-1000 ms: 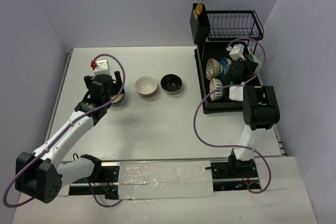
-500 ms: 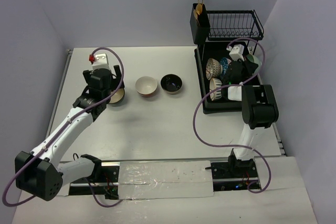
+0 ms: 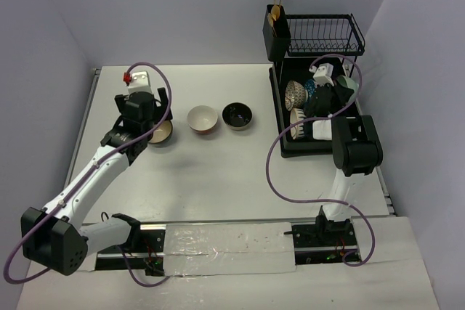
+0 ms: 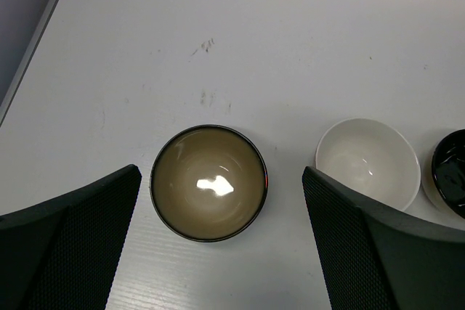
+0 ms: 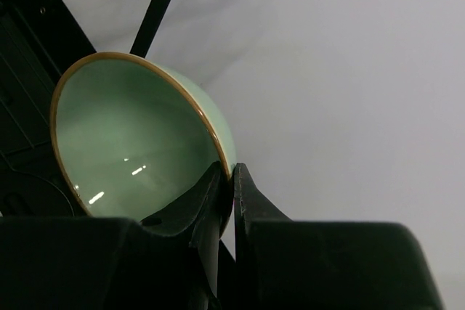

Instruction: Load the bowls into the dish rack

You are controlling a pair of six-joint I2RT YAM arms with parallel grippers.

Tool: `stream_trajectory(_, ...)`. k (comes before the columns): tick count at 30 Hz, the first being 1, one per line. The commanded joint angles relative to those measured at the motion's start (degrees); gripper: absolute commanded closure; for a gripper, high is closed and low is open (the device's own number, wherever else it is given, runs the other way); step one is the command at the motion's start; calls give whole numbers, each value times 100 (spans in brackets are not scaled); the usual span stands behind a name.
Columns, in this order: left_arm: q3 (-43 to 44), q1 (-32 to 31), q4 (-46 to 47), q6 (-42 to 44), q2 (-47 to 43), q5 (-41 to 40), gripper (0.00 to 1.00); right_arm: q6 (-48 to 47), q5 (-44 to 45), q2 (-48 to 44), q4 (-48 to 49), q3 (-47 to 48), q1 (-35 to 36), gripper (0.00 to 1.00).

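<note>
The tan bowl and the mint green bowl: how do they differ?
The tan bowl has a dark rim; the mint green bowl has a thin orange-brown rim. The tan bowl stands upright on the table; the mint green bowl is tilted on its side. The tan bowl lies untouched below the open left hand; the right hand pinches the mint green bowl's rim. Both are round, glossy and empty.

White arms — purple cables — black mesh-padded left pincer.

Dark bowl partly off-frame
</note>
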Motion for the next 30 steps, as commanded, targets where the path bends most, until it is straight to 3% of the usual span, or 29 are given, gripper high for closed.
stream_trajectory(1,219,24,49,14,-4,-8,1,81,147,70,-351,-167,13,100)
stream_trajectory(5,306,24,23,5,84,18,1,458,-29,-53,-860,-176,75,100)
stream_trajectory(28,878,7,-293,-83,533,10,2,1048,-47,114,-1731,193,523,100)
stream_trajectory(30,852,-2,-302,-91,524,-17,2,1091,-12,70,-1748,193,532,84)
